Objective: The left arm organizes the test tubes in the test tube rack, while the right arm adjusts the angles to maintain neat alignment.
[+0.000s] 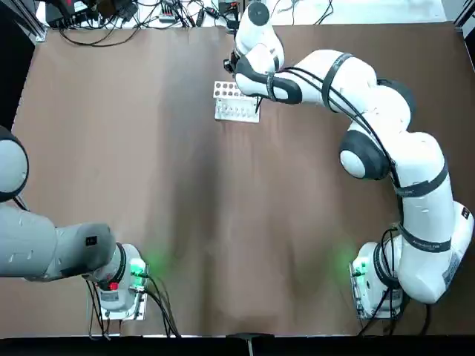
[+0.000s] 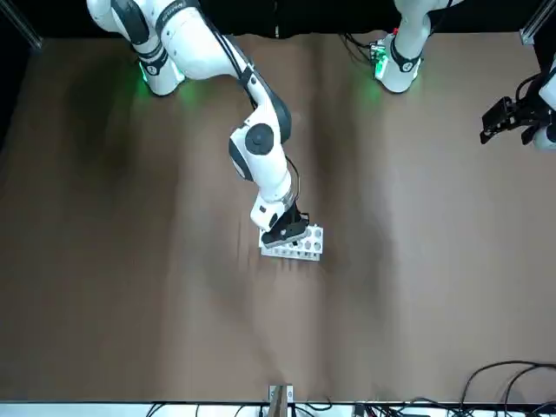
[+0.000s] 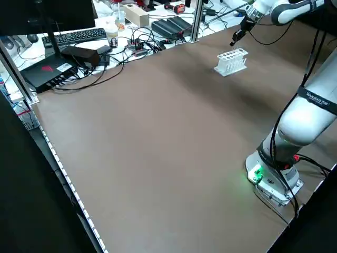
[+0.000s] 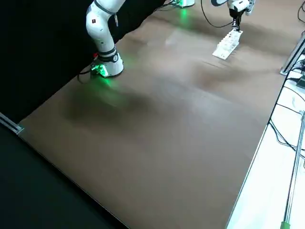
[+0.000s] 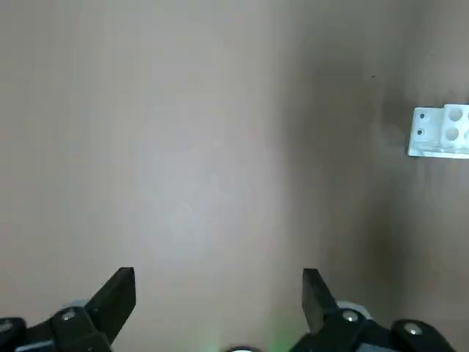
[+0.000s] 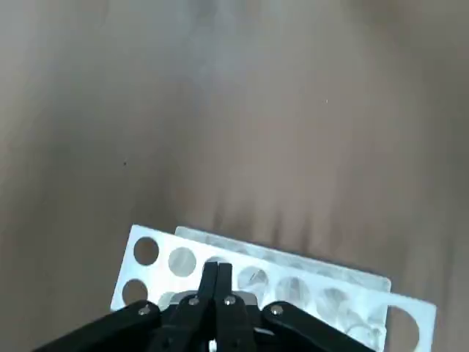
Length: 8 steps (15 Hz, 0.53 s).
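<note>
Test tube rack [image 1: 236,101] sits at far-centre of the desk [image 1: 185,208], directly under the right pincer [image 6: 218,273].

Right pincer: tips pressed together, pointing down at the rack's top plate, over the middle holes on the near row in its own wrist view. Whether it pinches a tube between the tips – can't tell; nothing glassy shows there. Touching the plate or just above – can't tell either.

Rack's long axis runs across the desk, L–R from the robot's side, slightly skewed per right wrist view. Two rows of holes; a few clear test tubes [image 6: 344,312] seem to stand in holes toward one end, faint, not countable.

Left pincer [image 5: 218,297]: spread wide, holding nothing, hanging high over bare desk at the robot's left edge, well apart from the rack. In its wrist view only one end of the rack shows, off to the side.

Judgement: right arm [image 1: 371,133] is much the nearer; left arm [image 1: 44,245] would need a long reach across and away from its base to get to the rack. Next move hinges on that gap, and on the right pincer clearing the holes first.
</note>
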Motion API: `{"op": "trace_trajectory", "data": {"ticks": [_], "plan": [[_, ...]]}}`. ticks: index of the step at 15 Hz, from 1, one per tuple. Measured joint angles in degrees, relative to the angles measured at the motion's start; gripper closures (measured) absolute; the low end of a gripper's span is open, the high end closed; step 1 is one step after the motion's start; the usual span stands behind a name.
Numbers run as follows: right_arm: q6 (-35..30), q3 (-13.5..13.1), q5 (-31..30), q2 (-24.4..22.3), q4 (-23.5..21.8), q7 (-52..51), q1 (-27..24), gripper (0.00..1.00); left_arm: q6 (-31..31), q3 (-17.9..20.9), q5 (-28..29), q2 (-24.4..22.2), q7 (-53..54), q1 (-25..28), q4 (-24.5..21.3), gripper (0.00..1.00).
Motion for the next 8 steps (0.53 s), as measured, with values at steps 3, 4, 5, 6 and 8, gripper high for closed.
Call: {"op": "trace_trajectory", "data": {"ticks": [3, 4, 5, 6, 8], "plan": [[-1.2, 0.1, 0.2, -1.3, 0.4, 0.0, 0.0, 0.99, 0.1, 0.0, 0.0, 0.0, -0.2, 0.0, 0.0, 0.0], [-2.1, 0.2, 0.4, -1.9, 0.4, 0.0, 0.0, 0.99, 0.1, 0.0, -0.3, 0.0, -0.7, 0.0, 0.0, 0.0], [-3.4, 0.3, 0.8, -2.5, 0.5, 0.0, 0.0, 0.99, 0.2, 0.0, -0.7, 0.0, -1.4, 0.0, 0.0, 0.0], [-4.5, 0.4, 1.3, -3.2, 0.6, 0.0, 0.0, 0.99, 0.2, 0.0, -1.1, 0.0, -1.9, 0.0, 0.0, 0.0], [-6.1, 0.5, 2.2, -5.0, 0.7, 0.0, 0.0, 0.99, 0.4, 0.0, -1.3, 0.0, -2.4, 0.0, 0.0, 0.0]]}}
